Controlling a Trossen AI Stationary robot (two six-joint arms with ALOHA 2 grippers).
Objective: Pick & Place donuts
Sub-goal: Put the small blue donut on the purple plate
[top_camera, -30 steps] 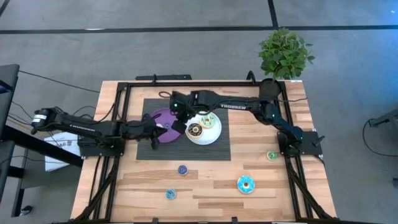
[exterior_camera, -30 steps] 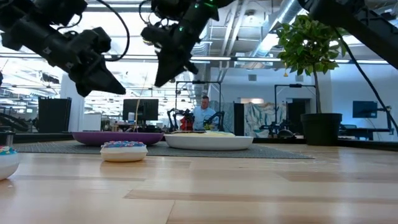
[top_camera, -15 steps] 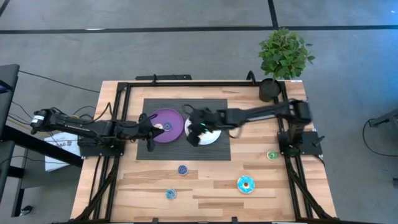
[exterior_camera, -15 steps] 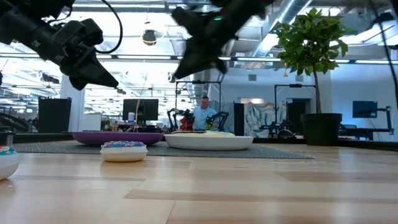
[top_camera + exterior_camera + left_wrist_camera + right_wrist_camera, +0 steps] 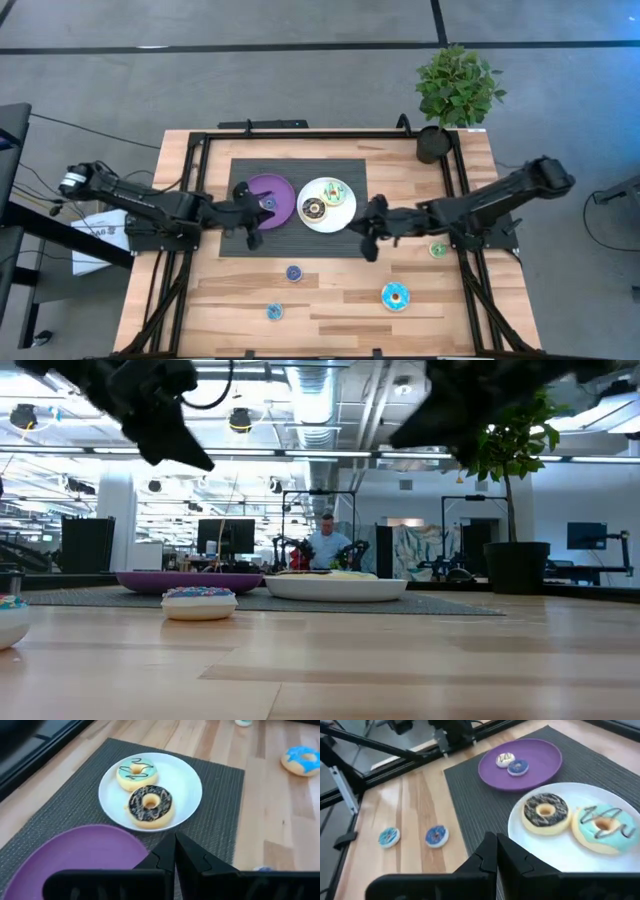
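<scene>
Both grippers are shut and hold nothing. In the high view my left gripper (image 5: 254,218) hovers at the near left rim of the purple plate (image 5: 272,190). My right gripper (image 5: 362,232) hovers off the near right rim of the white plate (image 5: 340,215). The white plate carries a brown-iced donut (image 5: 546,811) and a light green one (image 5: 602,827). On the purple plate lie a small cream donut (image 5: 505,758) and a small blue one (image 5: 518,767). Two small blue donuts (image 5: 293,272) (image 5: 274,312), a cyan donut (image 5: 394,296) and a small green donut (image 5: 437,249) lie flat on the wood.
Both plates sit on a dark woven mat (image 5: 240,245) in the table's middle. A potted plant (image 5: 455,90) stands at the far right corner. Black frame rails (image 5: 170,280) run along the left and right sides. Bare wood lies between the loose donuts near the front edge.
My right gripper has swept from above the far side of the plates, over the white plate, toward the table's near right, and now hangs off the mat's near right part. My left gripper has risen a little beside the purple plate. No donut has moved.
</scene>
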